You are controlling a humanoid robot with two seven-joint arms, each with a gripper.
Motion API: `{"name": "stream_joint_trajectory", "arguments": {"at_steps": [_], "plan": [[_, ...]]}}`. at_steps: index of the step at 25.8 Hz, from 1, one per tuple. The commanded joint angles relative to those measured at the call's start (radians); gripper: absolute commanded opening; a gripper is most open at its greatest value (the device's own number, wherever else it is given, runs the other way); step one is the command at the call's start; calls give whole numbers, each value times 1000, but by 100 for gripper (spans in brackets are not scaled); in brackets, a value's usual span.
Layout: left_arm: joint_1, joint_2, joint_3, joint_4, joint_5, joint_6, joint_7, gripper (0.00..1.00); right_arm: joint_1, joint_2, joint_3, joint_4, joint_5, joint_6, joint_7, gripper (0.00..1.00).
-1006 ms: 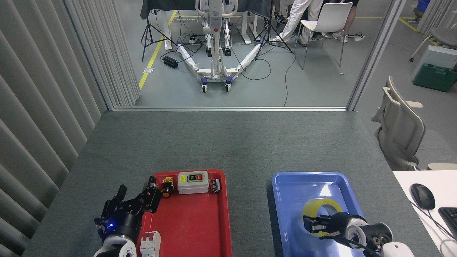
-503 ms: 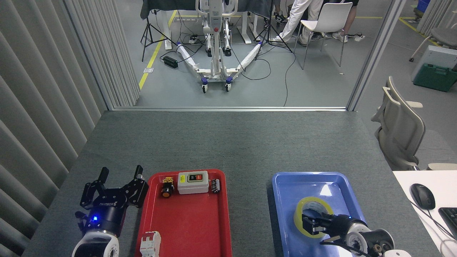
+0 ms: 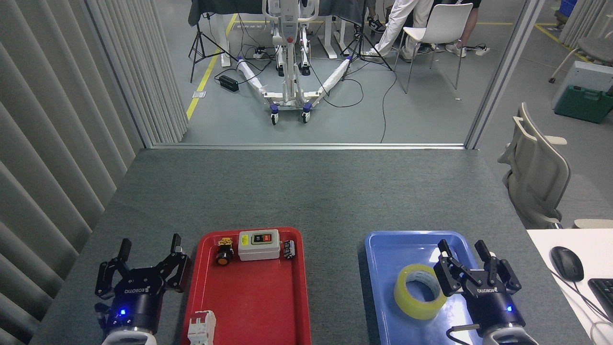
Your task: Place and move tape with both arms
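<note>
Head view: tape (image 3: 420, 291) in blue tray (image 3: 383, 249), right claw (image 3: 463, 250) beside.

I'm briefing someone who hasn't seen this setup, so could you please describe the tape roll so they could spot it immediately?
On the grey felt-covered table sit two plastic trays; look in the blue rectangular tray on the right. The wide roll of translucent yellow packing tape lies there, just left of the open black right gripper. It is the tray's only object, and the only ring-shaped yellow thing.

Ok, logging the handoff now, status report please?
Left end effector open, beside red tray. Right end effector open, empty. Tape flat in blue tray. Nothing blocking.
</note>
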Motion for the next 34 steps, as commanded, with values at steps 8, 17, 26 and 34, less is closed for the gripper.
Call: {"name": "stream_joint_trajectory", "arguments": {"at_steps": [8,17,26,34], "plan": [[24,57,-17,-23,3,-234,110,100,62,8,1,22,60,25,-84,96],[47,94,-19,-20,37,-100,91,100,65,11,7,17,90,48,28,100],[-6,96,-23,4,180,-111,95,100,67,11,6,11,133,53,28,100],[-7,68,-36,21,183,-134,93,100,73,11,4,8,138,51,-10,100]]}}
